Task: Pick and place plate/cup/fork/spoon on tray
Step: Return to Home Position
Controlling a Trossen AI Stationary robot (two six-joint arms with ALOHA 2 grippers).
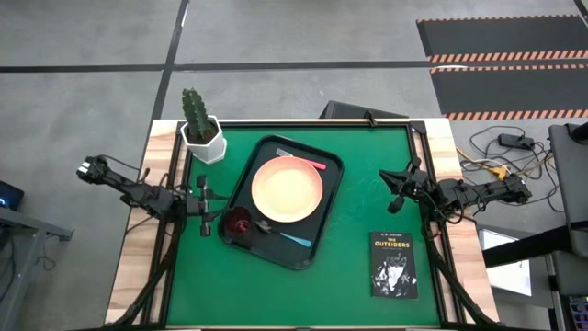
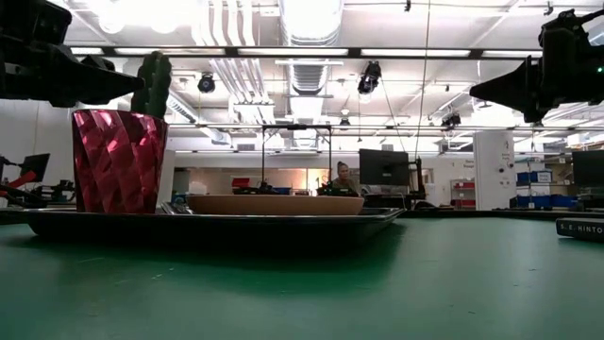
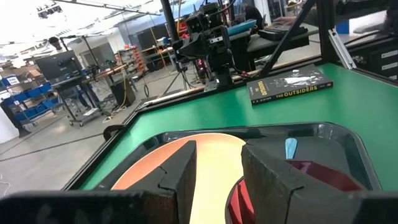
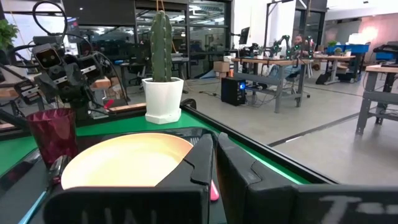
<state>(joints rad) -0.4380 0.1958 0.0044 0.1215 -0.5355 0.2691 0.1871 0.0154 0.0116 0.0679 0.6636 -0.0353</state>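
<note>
High view is showing the tray (image 1: pixel 322 213) carrying the plate (image 1: pixel 287 189) at its middle, the cup (image 1: pixel 239 221) at the corner nearest the left arm, and the fork (image 1: pixel 310 163) and spoon (image 1: pixel 296 240) flanking the plate, so placing is looking complete. Left gripper (image 3: pixel 221 150) is hovering just beside the cup, jaws parted and empty. Right gripper (image 4: pixel 214 142) is waiting well apart, jaws closed on nothing. Fork tines are proving hard to make out.

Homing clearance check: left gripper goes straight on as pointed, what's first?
Probably the cup, ahead of the left gripper. In the low view the gripper sits slightly above the cup's rim, so it might pass over.
</note>
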